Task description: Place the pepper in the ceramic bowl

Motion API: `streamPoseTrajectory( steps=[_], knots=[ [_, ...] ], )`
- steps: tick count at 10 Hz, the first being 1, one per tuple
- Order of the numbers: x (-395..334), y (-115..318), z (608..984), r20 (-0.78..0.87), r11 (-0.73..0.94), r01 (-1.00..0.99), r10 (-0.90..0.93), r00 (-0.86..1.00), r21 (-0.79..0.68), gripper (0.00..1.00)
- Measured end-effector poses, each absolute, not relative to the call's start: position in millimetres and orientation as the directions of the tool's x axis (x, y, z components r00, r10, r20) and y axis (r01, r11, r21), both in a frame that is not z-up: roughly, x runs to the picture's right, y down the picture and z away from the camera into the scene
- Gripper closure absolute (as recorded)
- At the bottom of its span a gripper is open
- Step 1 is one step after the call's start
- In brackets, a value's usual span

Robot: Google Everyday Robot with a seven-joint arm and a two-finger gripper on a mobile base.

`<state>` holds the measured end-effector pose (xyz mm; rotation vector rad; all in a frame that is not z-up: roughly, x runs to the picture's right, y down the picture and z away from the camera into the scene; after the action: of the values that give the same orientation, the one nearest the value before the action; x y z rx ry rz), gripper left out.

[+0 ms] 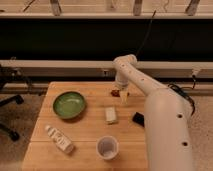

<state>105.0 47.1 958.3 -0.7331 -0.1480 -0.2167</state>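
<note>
Pepper (pixel 115 93) sits by the pincer (pixel 123 97), whose grip I cannot tell, well apart from the ceramic bowl (pixel 69 105).

Warm, yellowish light falls from above onto my table (pixel 90 145), the brightest area in view, and its wood glows orange-tan. Behind it a wide band is nearly black, with a pale lit strip along the top. My arm (pixel 162 120) takes a soft sheen on its upper side, with no hard glare. My end effector (pixel 121 96) hangs over the table's far edge, dim underneath. Shadows are soft and short, hugging the ceramic bowl (pixel 69 105).
</note>
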Motion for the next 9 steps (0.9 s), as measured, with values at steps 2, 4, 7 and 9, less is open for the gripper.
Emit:
streamPoseTrajectory(
  steps=[2,4,7,9],
  knots=[
    [102.8,47.5,966.1,0.210,0.723,0.243,-0.138,0.968,-0.647,0.20],
    [105.0,49.4,975.3,0.205,0.722,0.237,-0.133,0.970,-0.650,0.21],
    [109.9,49.7,981.8,0.204,0.721,0.234,-0.130,0.970,-0.652,0.47],
    [114.1,49.5,979.0,0.206,0.722,0.238,-0.134,0.969,-0.649,0.67]
  ],
)
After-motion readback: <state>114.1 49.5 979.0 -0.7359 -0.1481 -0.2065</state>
